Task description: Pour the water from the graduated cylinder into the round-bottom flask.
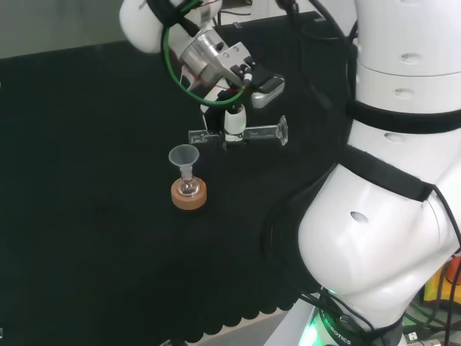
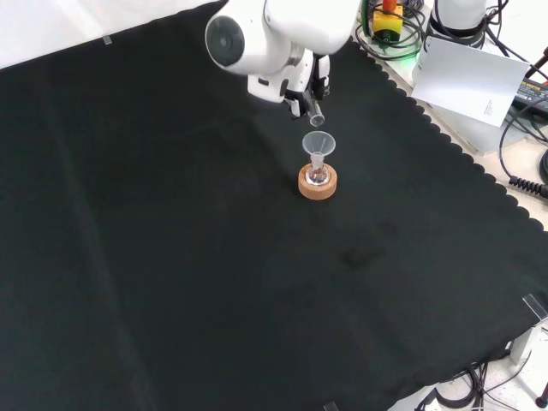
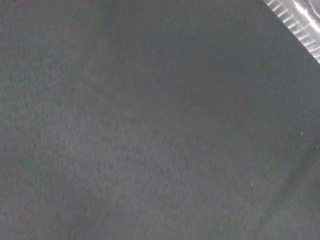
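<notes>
The hand [image 1: 234, 119] grips the graduated cylinder [image 1: 252, 134] lying level, its mouth just above the funnel [image 1: 184, 156] in the round-bottom flask [image 1: 189, 187].

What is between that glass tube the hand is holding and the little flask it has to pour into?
Nothing blocks it. The hand holds the tube tipped on its side above the cloth. The flask sits on a cork ring with a funnel in its neck, so the water should pass through the funnel.
</notes>
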Robot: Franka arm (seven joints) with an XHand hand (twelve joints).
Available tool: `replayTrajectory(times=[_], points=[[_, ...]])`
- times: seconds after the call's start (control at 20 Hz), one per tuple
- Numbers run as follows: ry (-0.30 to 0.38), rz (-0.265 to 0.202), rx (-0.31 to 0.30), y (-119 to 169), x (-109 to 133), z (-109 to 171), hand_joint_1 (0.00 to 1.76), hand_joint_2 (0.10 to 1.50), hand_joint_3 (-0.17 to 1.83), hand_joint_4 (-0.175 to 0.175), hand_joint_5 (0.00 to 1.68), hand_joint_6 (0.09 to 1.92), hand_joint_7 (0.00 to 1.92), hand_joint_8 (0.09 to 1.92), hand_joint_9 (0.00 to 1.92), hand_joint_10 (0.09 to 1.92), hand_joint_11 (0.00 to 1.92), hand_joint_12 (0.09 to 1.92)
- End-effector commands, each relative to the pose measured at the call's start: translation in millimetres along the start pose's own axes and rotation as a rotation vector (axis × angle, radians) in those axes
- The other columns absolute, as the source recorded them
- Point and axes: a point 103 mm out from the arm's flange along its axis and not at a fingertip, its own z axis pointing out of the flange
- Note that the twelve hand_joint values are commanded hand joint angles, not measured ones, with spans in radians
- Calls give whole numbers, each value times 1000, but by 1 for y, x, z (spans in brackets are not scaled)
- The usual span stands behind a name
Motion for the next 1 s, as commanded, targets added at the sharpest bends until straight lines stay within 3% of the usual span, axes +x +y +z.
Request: replayTrajectory(times=[0.05,0.4,1.0], points=[[91,-62,-178,-11,-19,8,1132,1188,-131,-125,979,1036,1331,227,1479,87,1395,662],[209,-154,-371,-7,-26,1,1132,1190,-138,-123,980,1036,1332,225,1479,87,1394,660],[292,-250,-544,24,-34,-28,1132,1192,-144,-120,982,1032,1331,222,1474,87,1389,658]])
